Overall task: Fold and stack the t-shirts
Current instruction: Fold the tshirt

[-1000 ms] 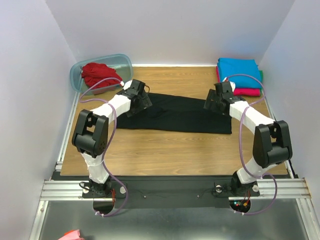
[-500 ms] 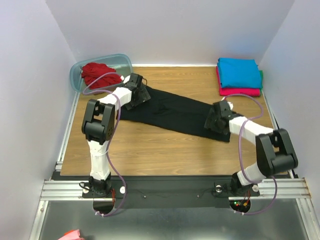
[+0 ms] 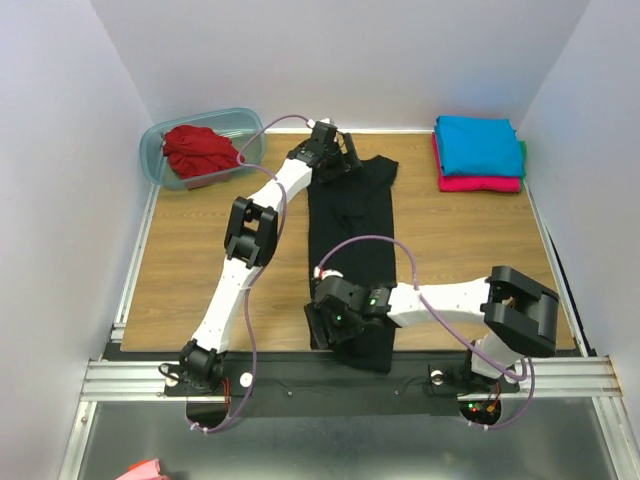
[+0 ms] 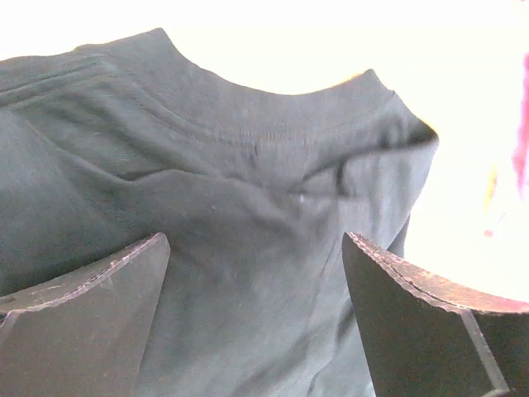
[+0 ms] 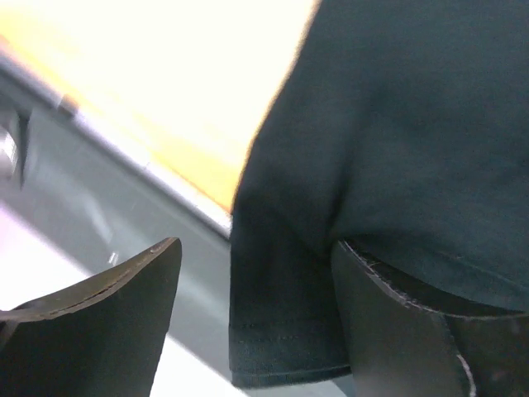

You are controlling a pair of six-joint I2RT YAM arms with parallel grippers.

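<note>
Black shirt (image 3: 350, 210) lies stretched from far edge to near edge, hem overhanging. Left gripper (image 4: 254, 237) at the collar and right gripper (image 5: 256, 243) at the hem both gape wide. Red shirt (image 3: 198, 150) fills the far-left tub (image 3: 250, 120); turquoise (image 3: 478, 142) tops magenta (image 3: 480, 184), far-right corner.

Right gripper (image 5: 252, 248) jaws wide apart, two dark fingers (image 5: 99, 322) in the lower corners; black shirt (image 5: 397, 124) fills the upper right and runs down between them. Stitched hem (image 5: 289, 364) hangs past the table (image 5: 190, 165) edge, over a metal rail (image 5: 124, 141) and the grey surface (image 5: 91, 207) beyond; the tabletop is washed out to pale orange-white. Cloth meets the top of the right-hand finger, the other finger stands clear of it, beside the hem.
</note>
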